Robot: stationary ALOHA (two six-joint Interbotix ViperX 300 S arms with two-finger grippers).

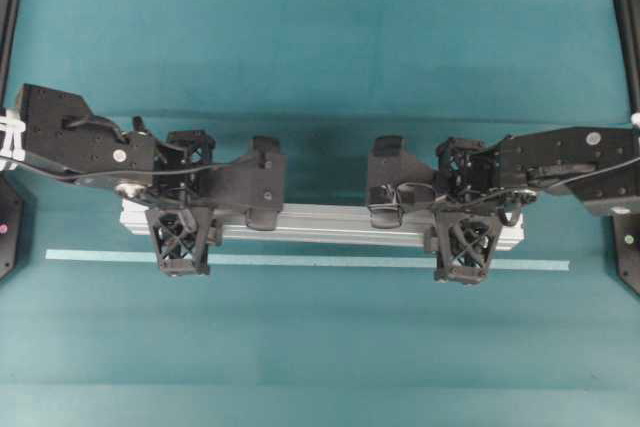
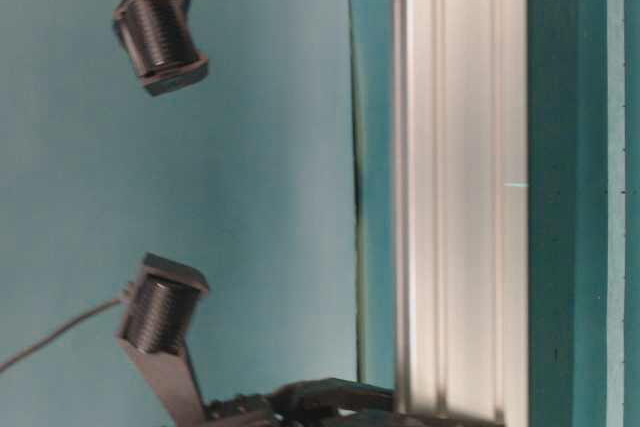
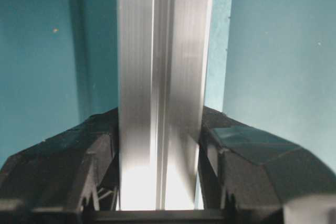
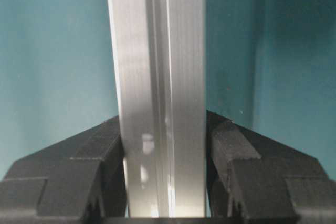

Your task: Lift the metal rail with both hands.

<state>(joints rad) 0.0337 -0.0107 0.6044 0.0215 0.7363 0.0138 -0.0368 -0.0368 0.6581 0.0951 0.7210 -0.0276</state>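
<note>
Teal table [image 1: 320, 57] – tape strip [image 1: 330, 262] beside metal rail [image 1: 330, 219].

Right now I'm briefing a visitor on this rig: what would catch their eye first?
The long silver metal rail across the middle of the teal table, clamped near each end by the black left gripper and right gripper. Just beside it lies a thin pale-blue tape strip, parallel to the rail.
</note>
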